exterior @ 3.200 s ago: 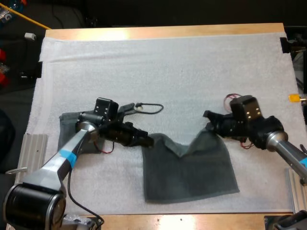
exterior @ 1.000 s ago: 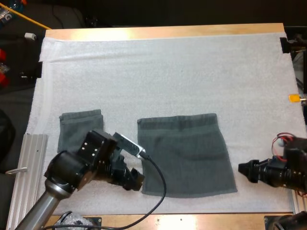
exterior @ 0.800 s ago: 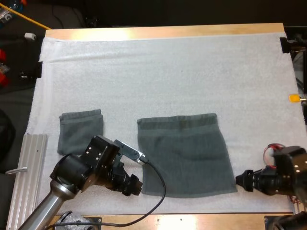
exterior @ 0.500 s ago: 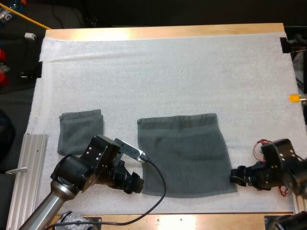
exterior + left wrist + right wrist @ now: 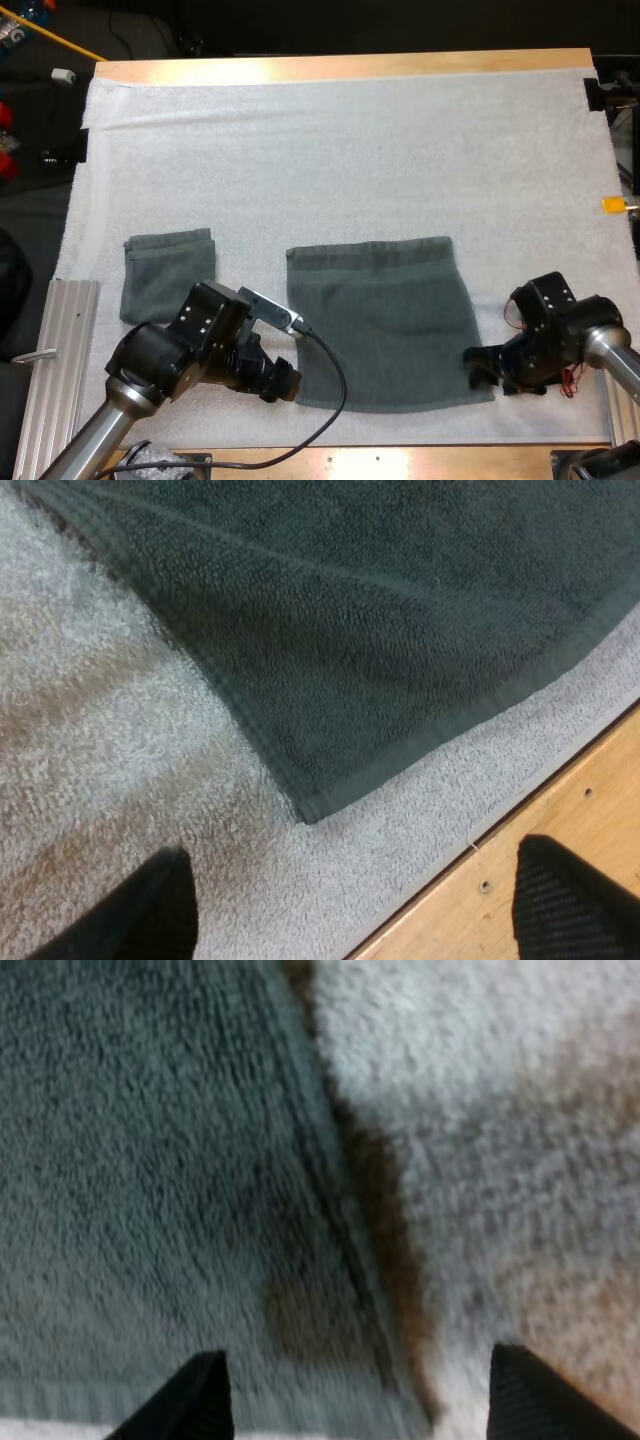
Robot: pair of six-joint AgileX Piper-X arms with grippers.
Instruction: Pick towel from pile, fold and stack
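A dark grey-green towel (image 5: 385, 325) lies spread flat on the white mat, near the front edge. A smaller folded towel (image 5: 167, 275) lies to its left. My left gripper (image 5: 285, 382) sits high at the spread towel's near left corner, open; that corner (image 5: 310, 805) lies just ahead of its gripper (image 5: 350, 920), untouched. My right gripper (image 5: 478, 368) is at the near right corner, and its gripper (image 5: 365, 1400) straddles the towel's right edge (image 5: 340, 1230), one fingertip (image 5: 195, 1400) over the cloth, the other over the mat. It holds nothing.
The white mat (image 5: 350, 150) stretches bare behind the towels. The table's wooden front edge (image 5: 560, 810) runs close by the left gripper. An aluminium rail (image 5: 70, 330) lies at the left of the mat.
Earlier both grippers held the towel's far corners; it now lies flat. Over the last second my right gripper slid left to the near right corner. The left one barely moved.
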